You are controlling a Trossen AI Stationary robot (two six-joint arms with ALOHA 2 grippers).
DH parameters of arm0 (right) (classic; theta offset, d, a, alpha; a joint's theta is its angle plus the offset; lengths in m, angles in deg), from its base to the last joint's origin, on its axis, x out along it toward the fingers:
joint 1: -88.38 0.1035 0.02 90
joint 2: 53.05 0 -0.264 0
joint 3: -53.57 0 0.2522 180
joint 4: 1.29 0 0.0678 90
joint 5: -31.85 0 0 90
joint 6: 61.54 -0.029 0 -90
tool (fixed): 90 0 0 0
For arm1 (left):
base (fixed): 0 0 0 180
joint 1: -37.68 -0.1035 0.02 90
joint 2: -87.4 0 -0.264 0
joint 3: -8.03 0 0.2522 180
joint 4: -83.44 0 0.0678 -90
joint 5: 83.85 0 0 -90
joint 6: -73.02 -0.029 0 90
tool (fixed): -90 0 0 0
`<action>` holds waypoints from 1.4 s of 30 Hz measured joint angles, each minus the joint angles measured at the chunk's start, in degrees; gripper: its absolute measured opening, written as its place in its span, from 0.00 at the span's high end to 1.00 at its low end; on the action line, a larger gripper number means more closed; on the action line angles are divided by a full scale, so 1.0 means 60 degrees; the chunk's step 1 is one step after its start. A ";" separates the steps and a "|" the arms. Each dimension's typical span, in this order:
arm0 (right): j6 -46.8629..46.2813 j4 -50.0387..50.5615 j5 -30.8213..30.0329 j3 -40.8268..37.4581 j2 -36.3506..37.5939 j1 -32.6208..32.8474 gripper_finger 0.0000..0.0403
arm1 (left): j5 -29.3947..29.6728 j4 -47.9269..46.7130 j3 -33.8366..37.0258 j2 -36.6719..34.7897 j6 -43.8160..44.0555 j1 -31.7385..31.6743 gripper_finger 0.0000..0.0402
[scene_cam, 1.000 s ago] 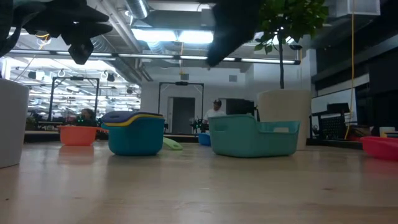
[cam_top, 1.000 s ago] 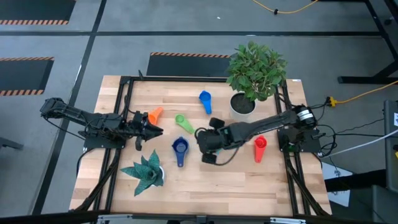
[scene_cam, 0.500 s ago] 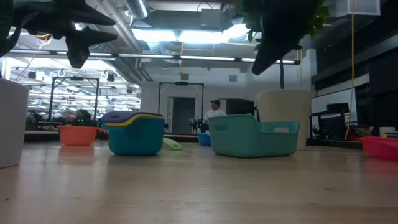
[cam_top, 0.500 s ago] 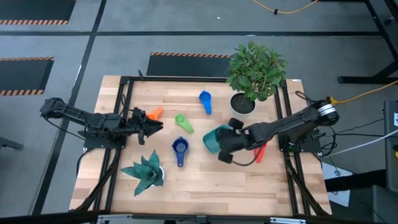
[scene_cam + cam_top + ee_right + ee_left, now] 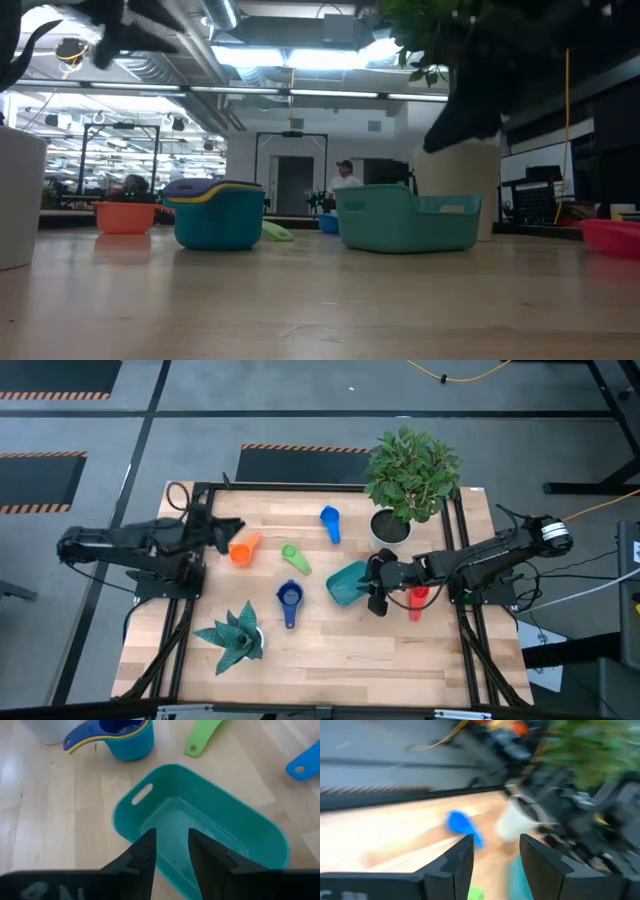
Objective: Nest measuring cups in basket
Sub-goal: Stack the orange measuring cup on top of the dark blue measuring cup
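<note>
The teal basket point(image 5: 345, 582) point(image 5: 408, 220) point(image 5: 200, 830) stands empty on its base at mid-table. My right gripper point(image 5: 378, 588) point(image 5: 172, 851) hangs open over its right end and touches nothing. My left gripper point(image 5: 226, 528) point(image 5: 495, 855) is open in the air, just beyond the orange cup point(image 5: 240, 548) point(image 5: 125, 216). A light blue cup with yellow and dark blue cups nested in it point(image 5: 290, 598) point(image 5: 122, 737) sits left of the basket. The green cup point(image 5: 294, 557), mid blue cup point(image 5: 330, 523) and red cup point(image 5: 417, 598) lie apart on the table.
A white pot with a leafy plant point(image 5: 392, 525) stands just beyond the basket, near my right arm. A spiky green plant in a white pot point(image 5: 235, 635) sits near the table's near-left corner. A black frame point(image 5: 200, 490) runs along the table's edges. Bare wood lies along the near edge.
My right gripper has drawn back from over the basket toward the table's right edge, uncovering the basket, which has stayed where it was. My left gripper has risen and swung from the near side of the orange cup toward the far edge.
</note>
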 joint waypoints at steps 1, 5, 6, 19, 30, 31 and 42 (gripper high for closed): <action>0.0117 -0.0239 0.0150 -0.0223 0.0039 -0.0095 0.71 | 0.0022 -0.0907 -0.0388 0.0092 0.0571 -0.0175 0.62; 0.0790 -0.1575 0.0904 -0.0857 0.0043 -0.0335 0.71 | -0.0408 -0.4062 -0.1384 0.0435 0.3020 -0.0748 0.62; 0.1004 -0.1898 0.1098 -0.0961 0.0043 -0.0373 0.71 | -0.0674 -0.4580 -0.1468 0.0525 0.3625 -0.0863 0.62; 0.2876 -0.2807 0.2157 -0.1201 0.0036 -0.0923 0.71 | -0.3910 -0.6521 -0.0463 0.2106 0.6811 -0.1751 0.63; 0.3464 -0.2790 0.2174 -0.1201 0.0036 -0.1065 0.71 | -0.4322 -0.6285 -0.0065 0.3473 0.6746 -0.2492 0.63; 0.3473 -0.2793 0.2177 -0.1201 0.0036 -0.1065 0.71 | -0.4351 -0.6276 -0.0062 0.3603 0.6708 -0.2557 0.63; 0.3535 -0.2793 0.2179 -0.1198 0.0032 -0.1065 0.71 | -0.4410 -0.5186 0.0130 0.4614 0.6543 -0.3063 0.63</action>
